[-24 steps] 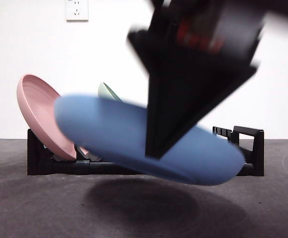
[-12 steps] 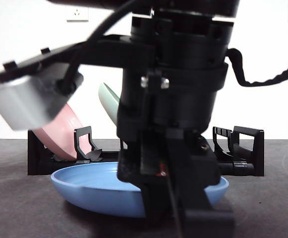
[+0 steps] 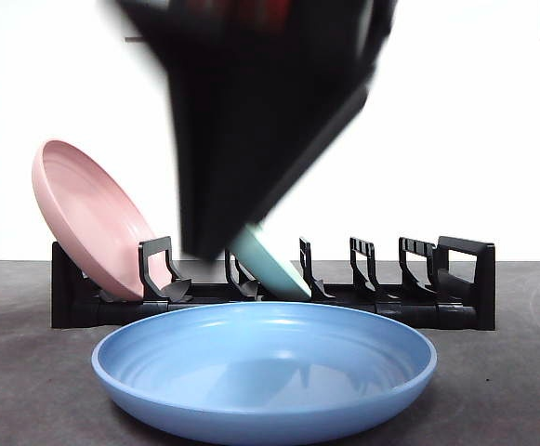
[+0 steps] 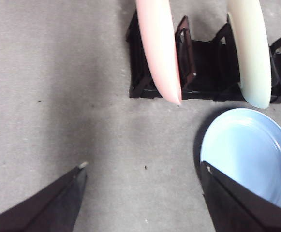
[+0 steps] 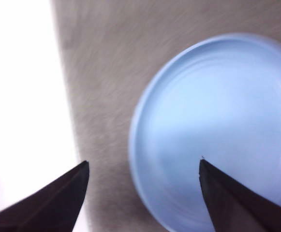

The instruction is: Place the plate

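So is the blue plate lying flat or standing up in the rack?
Lying flat. The blue plate rests open side up on the table, in front of the black rack, with no fingers holding it.

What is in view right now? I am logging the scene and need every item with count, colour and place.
round blue plate: one, light blue, lying flat on the table in front of the rack.
round pink plate: one, pink, leaning in the rack's end slot.
pale green plate: one, pale green, standing in a middle slot, partly hidden in the front view.
black slotted dish rack: one, black, behind the blue plate.
grey table surface: one, grey.
left end effector: black, open, beside the blue plate.
right end effector: black, open, above the blue plate.
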### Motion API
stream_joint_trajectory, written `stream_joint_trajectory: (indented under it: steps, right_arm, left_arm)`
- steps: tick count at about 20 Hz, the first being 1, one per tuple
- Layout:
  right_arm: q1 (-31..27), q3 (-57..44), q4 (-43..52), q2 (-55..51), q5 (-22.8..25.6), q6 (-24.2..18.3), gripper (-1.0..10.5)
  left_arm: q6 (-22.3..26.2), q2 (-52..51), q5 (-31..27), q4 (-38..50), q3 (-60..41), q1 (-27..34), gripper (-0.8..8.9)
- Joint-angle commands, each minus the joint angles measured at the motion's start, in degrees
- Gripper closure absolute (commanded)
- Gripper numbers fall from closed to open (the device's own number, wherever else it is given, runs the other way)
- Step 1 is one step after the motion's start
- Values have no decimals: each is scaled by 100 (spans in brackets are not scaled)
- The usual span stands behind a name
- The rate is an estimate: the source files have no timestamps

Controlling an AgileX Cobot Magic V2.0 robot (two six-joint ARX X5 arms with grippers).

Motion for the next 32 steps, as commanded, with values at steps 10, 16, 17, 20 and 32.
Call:
stream_joint_trajectory:
  steps: [10, 16, 17, 20, 32]
  right_arm:
    - [-2138, 72, -791, -2903, -74, 1521, 584]
    - [-2389, 72, -938, -3182, -55, 1622, 584]
    - [-2389, 72, -970, -3182, -55, 1620, 584]
    - [-2389, 72, -1019, -3182, -37, 1617, 584]
    - [-2389, 72, -1071, -3182, 92, 1620, 584]
  left_arm:
    - [-302, 1615, -61, 15, 927, -356, 444]
    - [-299, 3176, -710, 168, 2347, -640, 444]
    - [-299, 3392, -715, 219, 2538, -682, 444]
    - [-289, 3873, -907, 356, 2879, -798, 445]
    - [-275, 4846, -1198, 1113, 2903, -852, 456]
